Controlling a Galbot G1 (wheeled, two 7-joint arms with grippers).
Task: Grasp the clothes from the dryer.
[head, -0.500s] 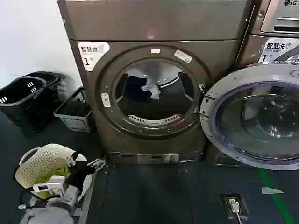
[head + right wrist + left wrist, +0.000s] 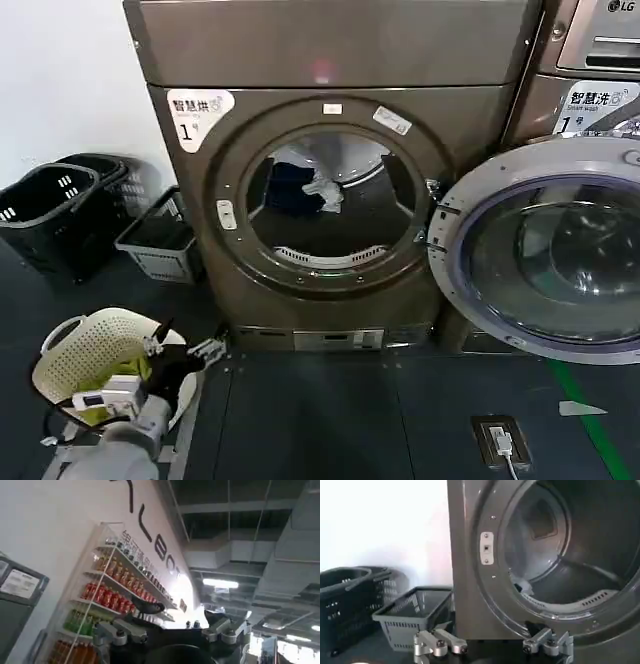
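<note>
The dryer (image 2: 330, 60) stands straight ahead, bronze-grey, with a white sticker marked 1 and its round door (image 2: 545, 250) swung open to the right. Inside the steel drum lie the clothes: a dark garment (image 2: 288, 188) at the back left and a small white cloth (image 2: 325, 190) beside it. My left gripper (image 2: 200, 352) hangs low at the front left, near the floor and well short of the porthole (image 2: 560, 555). It (image 2: 492, 641) is open with nothing between its fingers. My right gripper (image 2: 182, 617) is open and empty, pointing up at shelves and the ceiling.
A cream perforated basket (image 2: 85, 350) with a yellow-green cloth sits by my left arm. A grey basket (image 2: 155, 240) and black baskets (image 2: 50, 205) stand against the wall to the left of the dryer. A second machine (image 2: 600, 60) stands to the right, behind the open door.
My left arm has not moved near the cream basket. The clothes in the drum have not moved.
</note>
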